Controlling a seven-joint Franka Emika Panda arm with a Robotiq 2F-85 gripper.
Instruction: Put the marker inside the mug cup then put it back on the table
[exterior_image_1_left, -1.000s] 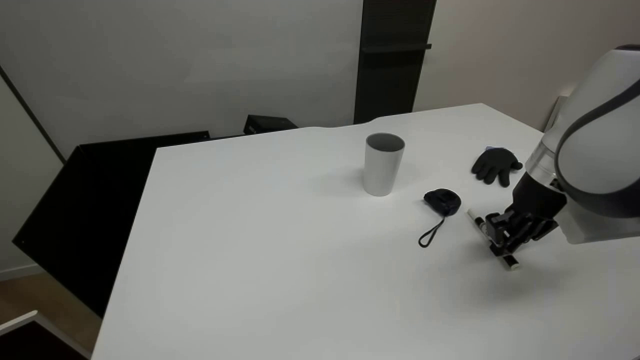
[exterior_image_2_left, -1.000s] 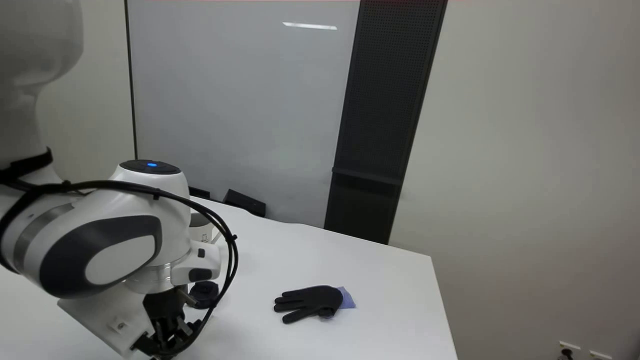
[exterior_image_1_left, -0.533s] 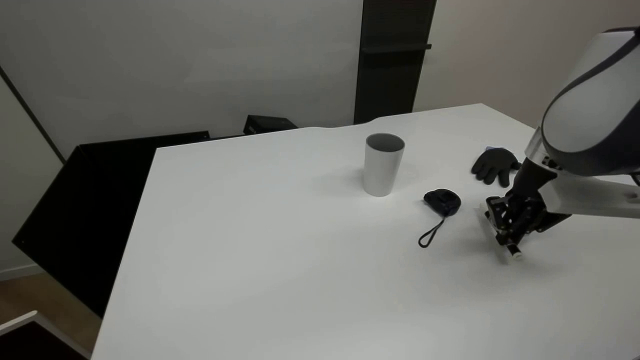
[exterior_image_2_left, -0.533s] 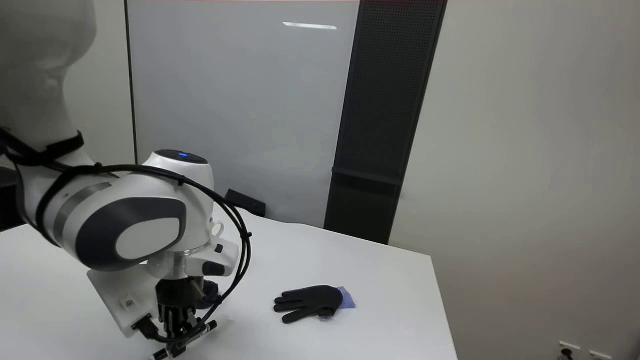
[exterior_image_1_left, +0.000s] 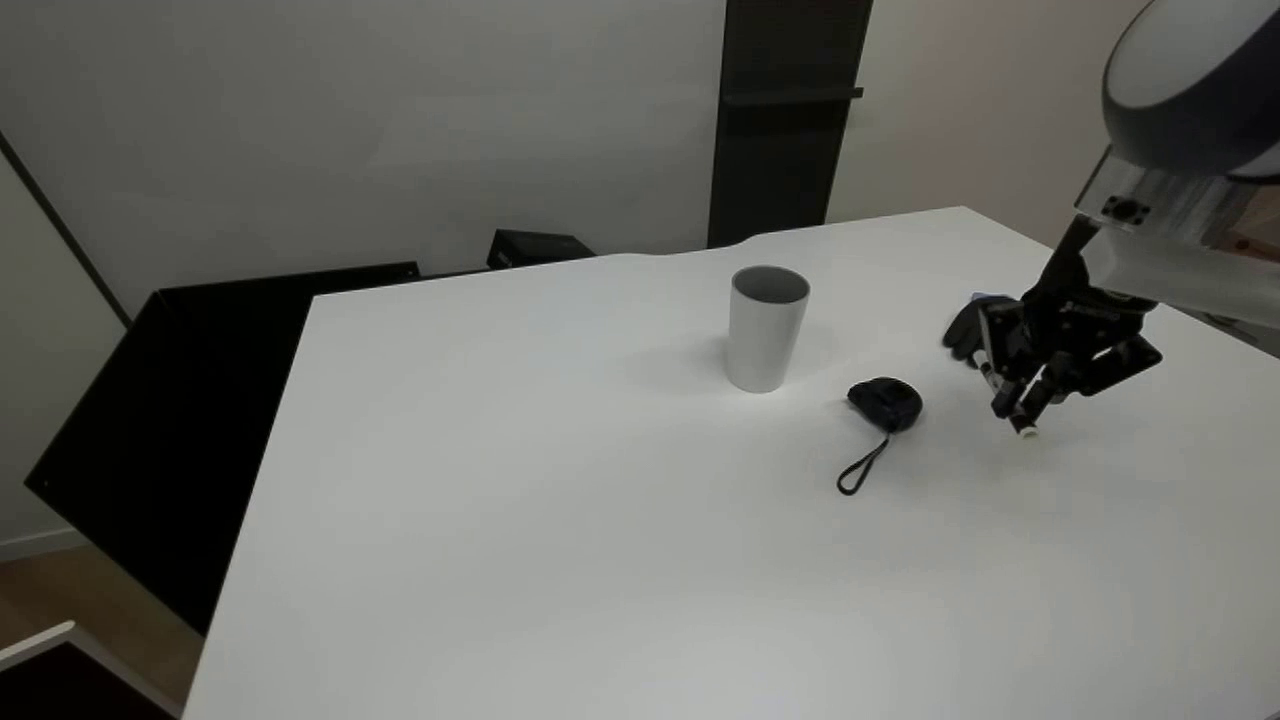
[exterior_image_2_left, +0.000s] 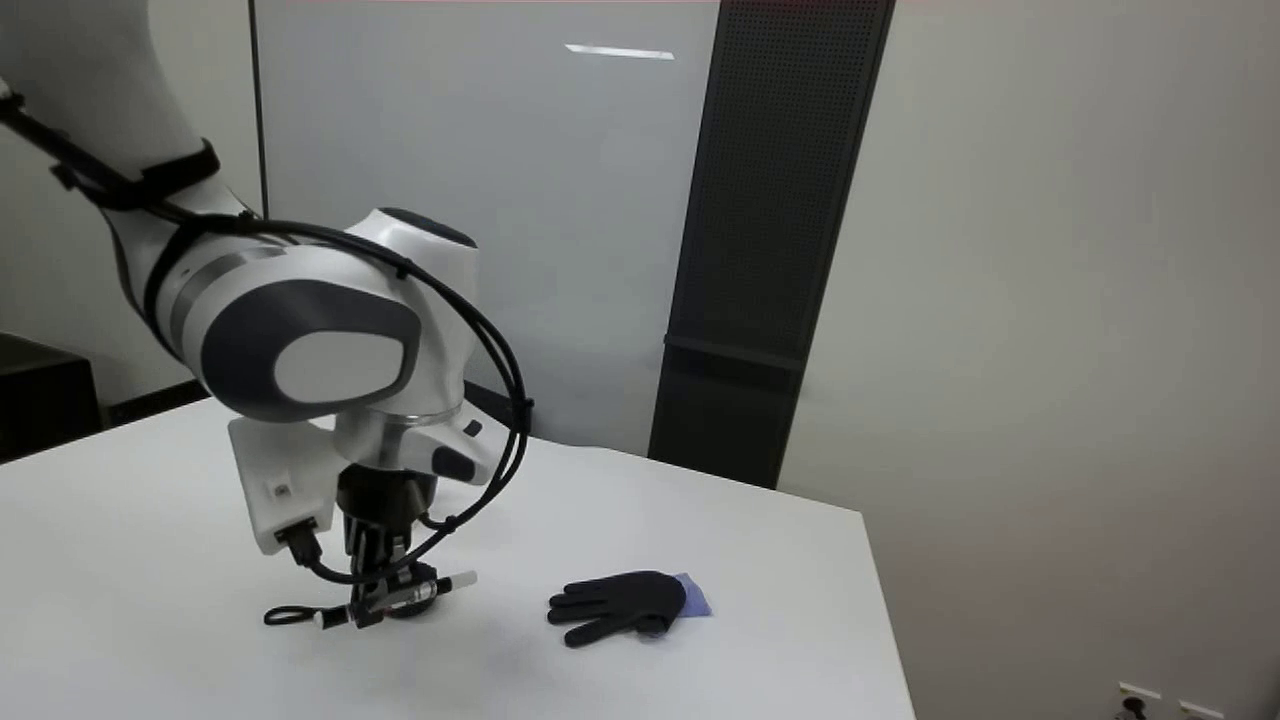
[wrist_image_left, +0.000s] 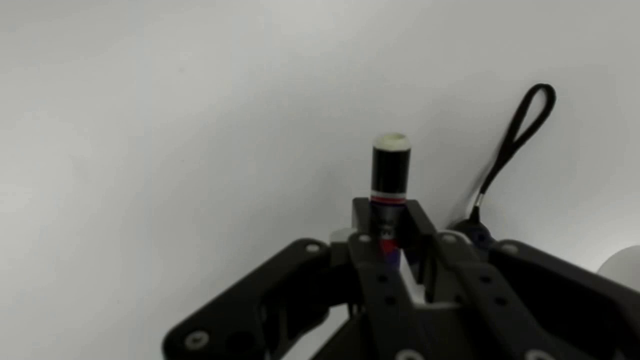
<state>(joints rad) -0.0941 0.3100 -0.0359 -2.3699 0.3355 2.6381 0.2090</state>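
Note:
The marker, with a black and white body, white tips and a red mark, is held off the table by my gripper. It lies roughly level and crosswise in the jaws, as an exterior view shows the marker and gripper. In the wrist view the fingertips press on both sides of the marker, its white tip sticking out. The light-grey mug cup stands upright on the white table, apart from the gripper. The arm hides most of it in an exterior view.
A black tape measure with a cord loop lies between mug and gripper; it also shows in the wrist view. A black glove lies on the table, partly behind the gripper in an exterior view. Black furniture stands beyond the table edge.
The gripper was low at the table around the marker. It has risen with the marker in its jaws, and the marker has left the table. Mug, tape measure and glove have not moved.

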